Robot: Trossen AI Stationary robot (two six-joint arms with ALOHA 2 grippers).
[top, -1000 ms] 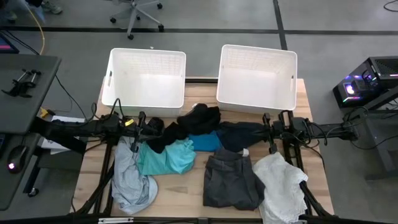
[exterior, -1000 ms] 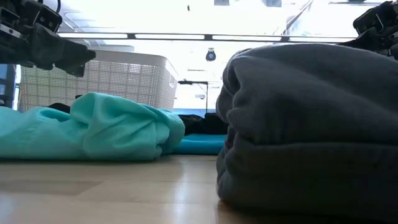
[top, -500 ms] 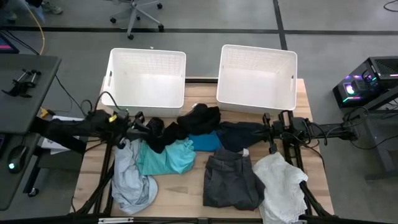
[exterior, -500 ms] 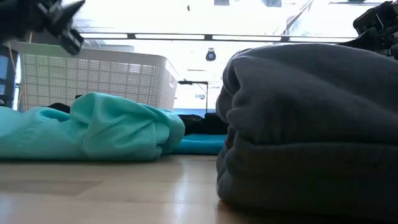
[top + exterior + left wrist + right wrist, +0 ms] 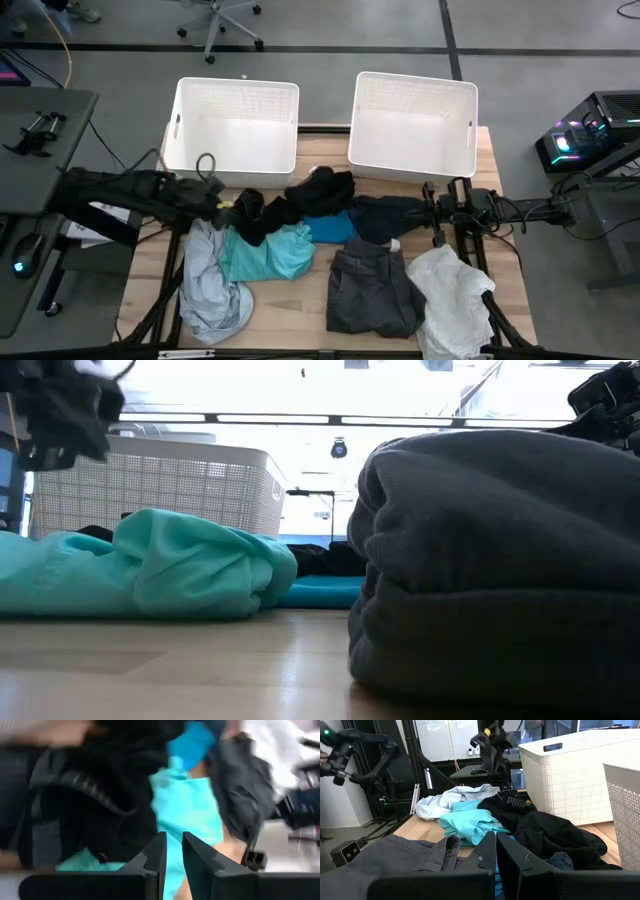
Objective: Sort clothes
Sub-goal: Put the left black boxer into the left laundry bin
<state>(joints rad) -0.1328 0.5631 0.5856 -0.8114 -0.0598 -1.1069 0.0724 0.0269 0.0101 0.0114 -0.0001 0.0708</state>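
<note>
White "PUMA" lettering showed on a black garment (image 5: 512,802) lying mid-worktop among the clothes, just beside the teal garment (image 5: 265,255). The left end effector (image 5: 222,195) hovered over the black pile near the left basket (image 5: 180,125), fingers nearly together, holding nothing. The right end effector (image 5: 432,205) waited over the navy garment (image 5: 385,215), fingers narrow and empty.

Teal shirt (image 5: 265,255), bright blue top (image 5: 328,228), black clothes (image 5: 300,200), dark grey garment (image 5: 370,290), white cloth (image 5: 455,300), pale grey-blue piece (image 5: 208,285), perhaps navy one (image 5: 385,215); white lattice baskets (image 5: 235,125).
</note>
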